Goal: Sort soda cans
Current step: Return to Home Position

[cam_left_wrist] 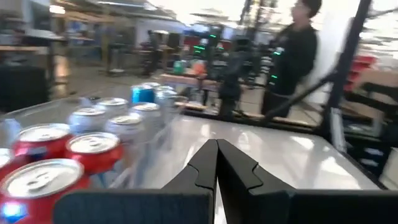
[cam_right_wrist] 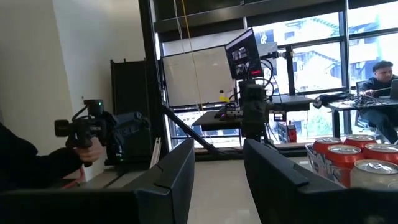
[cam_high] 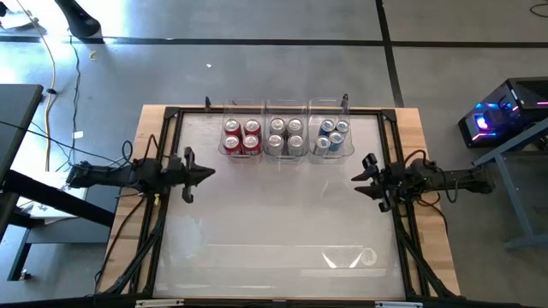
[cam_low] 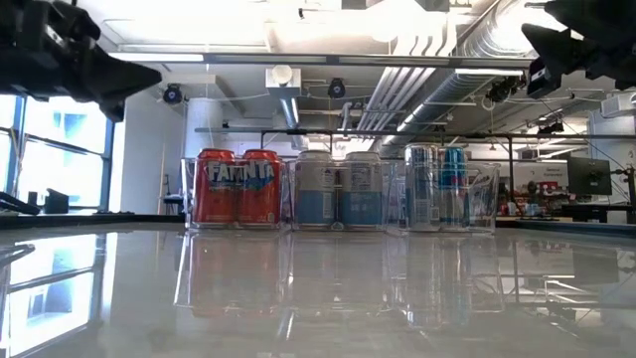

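Three clear bins stand side by side at the table's far edge, each resting on its base. The left bin holds the red soda cans (cam_high: 241, 137), the middle one the silver-grey cans (cam_high: 286, 135), the right one the blue cans (cam_high: 333, 135). In the low view the red cans (cam_low: 237, 186) stand left, the grey (cam_low: 338, 191) in the middle, the blue (cam_low: 442, 186) right. My left gripper (cam_high: 208, 174) hovers at the left edge, shut and holding nothing; its fingers (cam_left_wrist: 217, 163) meet. My right gripper (cam_high: 360, 177) hovers at the right edge, fingers (cam_right_wrist: 217, 177) apart with nothing between.
The black frame rail (cam_high: 274, 111) runs round the glossy tabletop (cam_high: 274, 222). A person (cam_left_wrist: 292, 56) stands beyond the table's right side, and a hand (cam_right_wrist: 90, 152) holds a dark device beyond the near edge. Bare tabletop lies between the arms and toward the near edge.
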